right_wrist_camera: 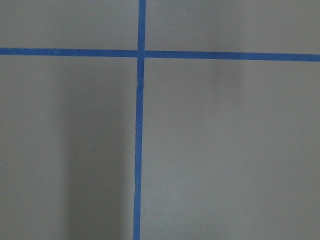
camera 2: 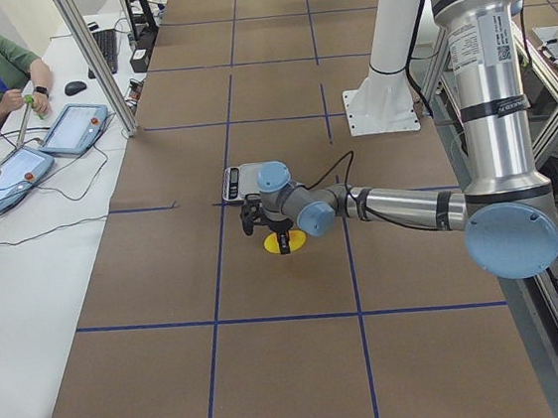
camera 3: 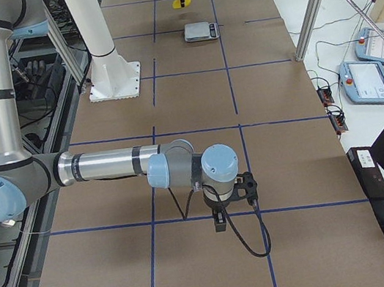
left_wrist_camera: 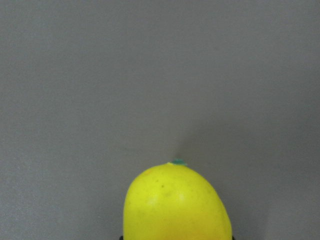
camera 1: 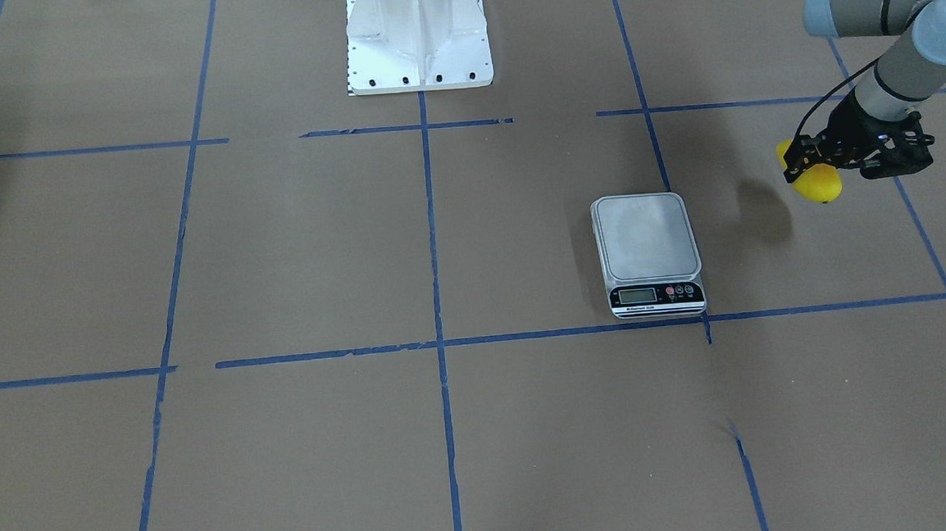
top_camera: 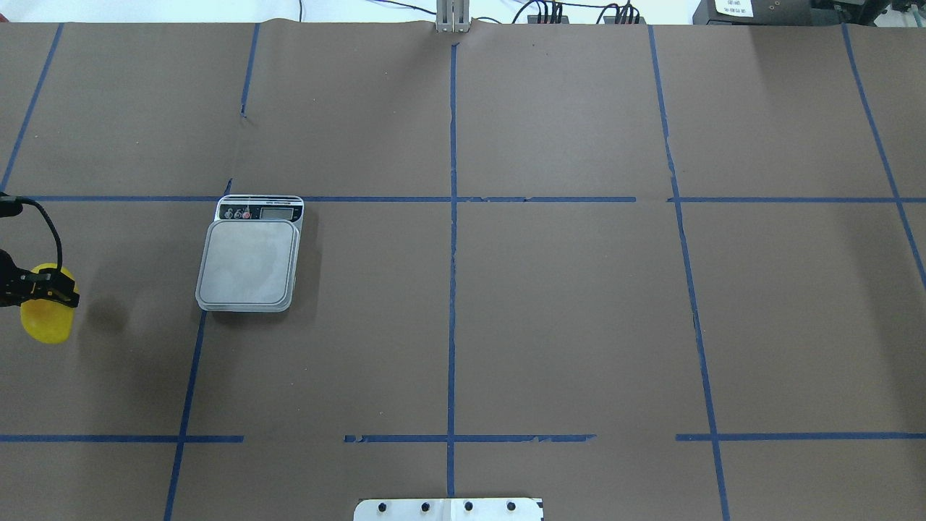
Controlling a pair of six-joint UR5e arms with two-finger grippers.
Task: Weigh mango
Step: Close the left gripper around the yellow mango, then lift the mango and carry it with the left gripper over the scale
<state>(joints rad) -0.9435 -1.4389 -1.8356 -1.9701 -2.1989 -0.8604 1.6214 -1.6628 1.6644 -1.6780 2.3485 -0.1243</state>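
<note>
Overhead exterior: left tool (top_camera: 58, 289) clamped on mango (top_camera: 45, 325), aloft, well apart from scale (top_camera: 248, 263); right tool (camera 3: 220, 220), state unclear.

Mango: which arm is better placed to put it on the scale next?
Left. Its tool grips the mango, raised beside the empty scale. The right arm hangs far off on the other side, away from both.

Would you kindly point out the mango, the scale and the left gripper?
mango (camera 1: 821, 185), front-facing view, its lower yellow end.
scale (camera 1: 645, 237), front-facing view, middle of steel platform.
left gripper (camera 1: 801, 159), front-facing view, between its fingertips.
</note>
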